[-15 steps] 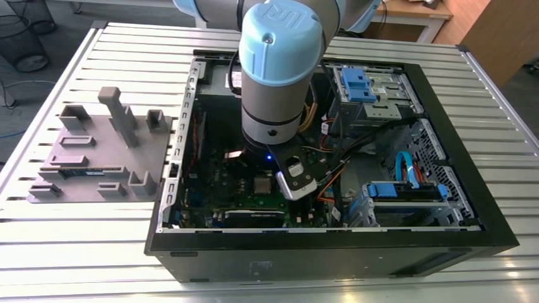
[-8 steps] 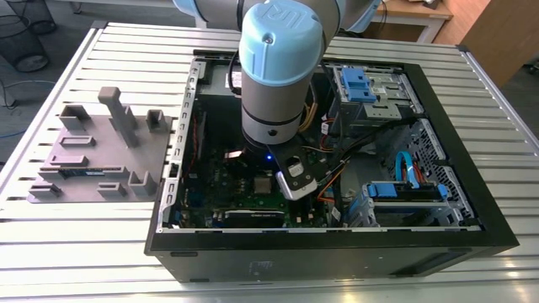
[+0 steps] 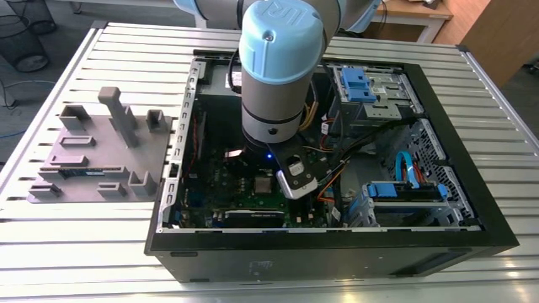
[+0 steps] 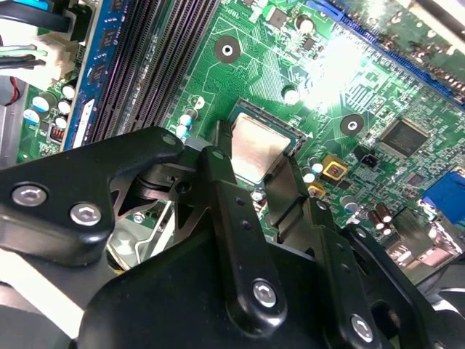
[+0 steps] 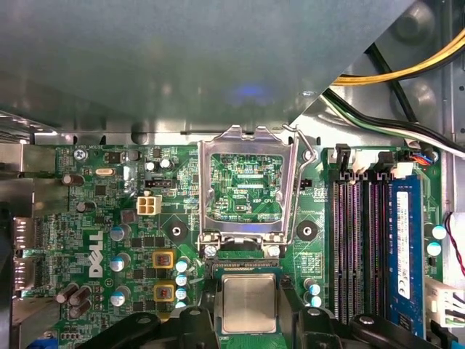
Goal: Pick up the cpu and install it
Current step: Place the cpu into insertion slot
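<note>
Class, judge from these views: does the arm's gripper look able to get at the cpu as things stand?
Probably yes. The gripper hangs right over the cpu, and the socket frame stands swung up clear of it, so nothing lies across its silver top.

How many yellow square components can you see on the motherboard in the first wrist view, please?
2: one yellow component nearer the white connector, the other yellow component nearer the cpu; others may be hidden.

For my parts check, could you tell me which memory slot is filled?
The slot farthest from the chip holds a blue stick; the other slots stand empty.
</note>
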You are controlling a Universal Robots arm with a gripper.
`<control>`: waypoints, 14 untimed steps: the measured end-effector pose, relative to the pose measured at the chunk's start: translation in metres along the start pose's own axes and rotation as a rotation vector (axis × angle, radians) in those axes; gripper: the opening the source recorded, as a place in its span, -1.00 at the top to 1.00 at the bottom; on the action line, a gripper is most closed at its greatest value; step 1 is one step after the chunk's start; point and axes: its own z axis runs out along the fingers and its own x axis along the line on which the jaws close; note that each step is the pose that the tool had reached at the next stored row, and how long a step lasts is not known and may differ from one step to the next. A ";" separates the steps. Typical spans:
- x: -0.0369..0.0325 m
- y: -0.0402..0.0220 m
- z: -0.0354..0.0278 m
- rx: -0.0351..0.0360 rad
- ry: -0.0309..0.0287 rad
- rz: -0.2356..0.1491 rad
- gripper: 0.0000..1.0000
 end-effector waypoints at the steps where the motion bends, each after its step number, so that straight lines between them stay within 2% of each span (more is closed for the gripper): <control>1: 0.0000 0.0000 -0.0001 0.0001 0.0001 0.000 0.10; 14: 0.0004 0.0000 -0.0001 0.0002 0.0000 0.000 0.18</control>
